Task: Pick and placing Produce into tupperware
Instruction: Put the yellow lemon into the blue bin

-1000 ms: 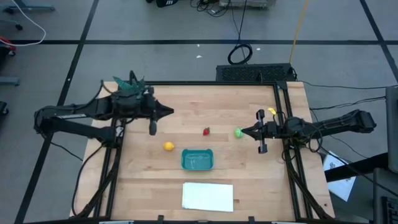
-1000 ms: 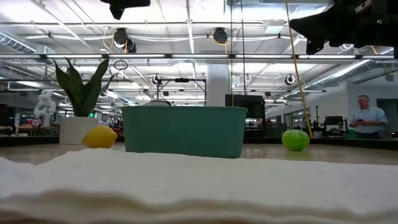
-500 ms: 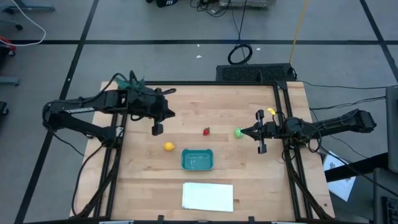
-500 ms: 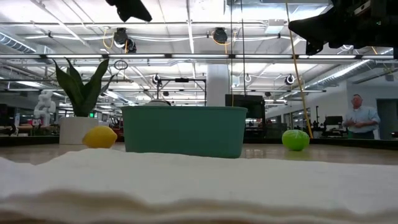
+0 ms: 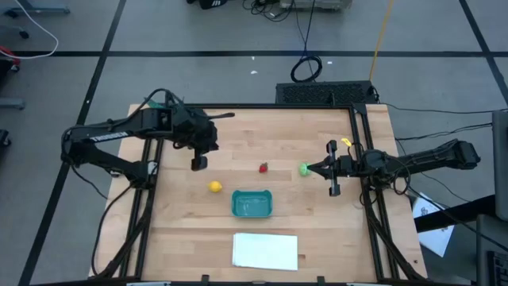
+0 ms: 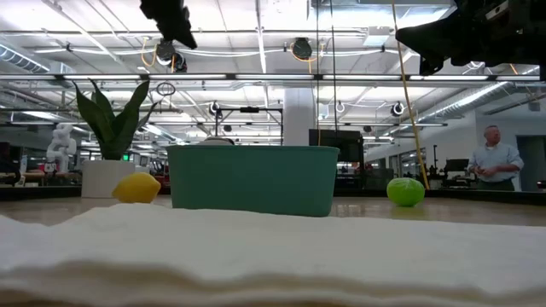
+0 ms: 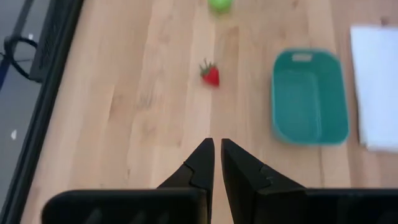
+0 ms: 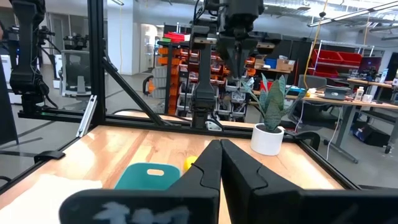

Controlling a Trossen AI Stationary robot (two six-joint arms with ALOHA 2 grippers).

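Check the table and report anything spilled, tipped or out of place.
Nothing stands out. The tupperware sits upright and empty; the lemon, strawberry and green fruit lie apart on the table, awaiting pickup.

Both my arms matte black, slim tubular links, bulkier blocky joint housings. Left arm [image 5: 119, 135]: long straight link, chunky wrist, small black cylinder protruding beside it. Right arm [image 5: 429, 159]: tapered forearm, short black post jutting from wrist, yellow tag close to it. Thin black cables along right arm. My left gripper [image 7: 217, 163] fingers [image 7: 202, 165]: dark wedge-shaped, tapering to blunt tips, stepped notch on outer edges. Right gripper [image 8: 220, 163] fingers same dark wedges. Wide black bar behind each pair.
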